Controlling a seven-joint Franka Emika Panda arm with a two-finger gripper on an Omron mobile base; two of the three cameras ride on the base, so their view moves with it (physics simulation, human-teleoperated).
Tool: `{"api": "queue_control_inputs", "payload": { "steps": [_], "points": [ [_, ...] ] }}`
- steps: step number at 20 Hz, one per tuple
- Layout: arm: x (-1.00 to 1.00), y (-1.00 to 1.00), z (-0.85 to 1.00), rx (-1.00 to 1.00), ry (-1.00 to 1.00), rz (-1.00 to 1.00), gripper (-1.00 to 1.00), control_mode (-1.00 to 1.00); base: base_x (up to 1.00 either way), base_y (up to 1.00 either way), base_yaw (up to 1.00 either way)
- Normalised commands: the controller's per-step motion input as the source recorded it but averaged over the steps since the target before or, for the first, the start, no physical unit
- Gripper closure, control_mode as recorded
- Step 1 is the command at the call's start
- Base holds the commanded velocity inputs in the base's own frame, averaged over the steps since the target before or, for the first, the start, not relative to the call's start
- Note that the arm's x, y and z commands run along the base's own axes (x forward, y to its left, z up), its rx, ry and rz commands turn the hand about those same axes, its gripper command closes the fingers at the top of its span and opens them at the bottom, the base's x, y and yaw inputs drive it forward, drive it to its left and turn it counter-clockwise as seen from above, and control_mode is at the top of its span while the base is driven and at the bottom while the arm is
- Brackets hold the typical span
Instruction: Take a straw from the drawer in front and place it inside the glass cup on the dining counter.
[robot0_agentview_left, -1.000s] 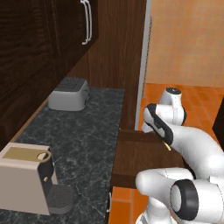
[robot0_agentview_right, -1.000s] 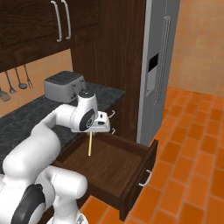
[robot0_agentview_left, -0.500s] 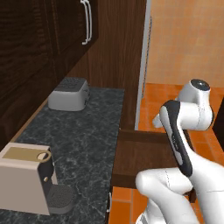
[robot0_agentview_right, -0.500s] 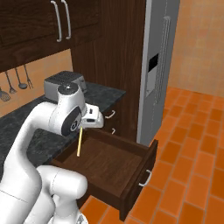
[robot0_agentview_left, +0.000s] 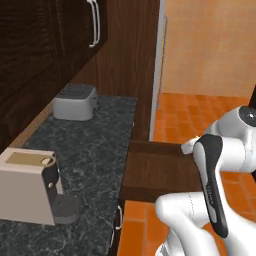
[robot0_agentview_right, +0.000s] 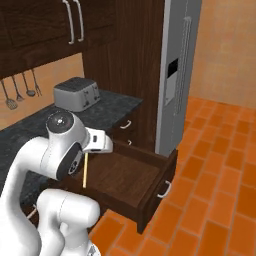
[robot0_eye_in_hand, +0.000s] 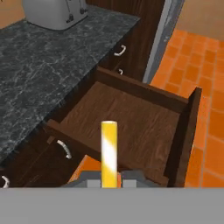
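One thin pale yellow straw is pinched between the closed jaws of the two-finger gripper, hanging above the open shallow dark brown wooden drawer. The straw points down under the white arm in the right base view. A grey metal toaster sits on the black speckled granite counter.

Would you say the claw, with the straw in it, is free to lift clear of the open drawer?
Probably yes: the claw holds the straw above the open drawer, and nothing hangs over it.
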Motion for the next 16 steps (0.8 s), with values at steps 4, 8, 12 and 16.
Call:
{"api": "queue_control_inputs", "payload": {
  "steps": [4,8,12,16],
  "points": [
    [0.0,0.0,0.0,0.0,0.0,0.0,1.0,1.0,-0.64,-0.97,-0.11],
    [0.0,0.0,0.0,0.0,0.0,0.0,1.0,1.0,-0.08,-1.0,-0.13],
    [0.0,0.0,0.0,0.0,0.0,0.0,1.0,1.0,0.11,-1.0,-0.2],
    [0.0,0.0,0.0,0.0,0.0,0.0,1.0,1.0,0.22,-0.99,-0.23]
  ]
}}
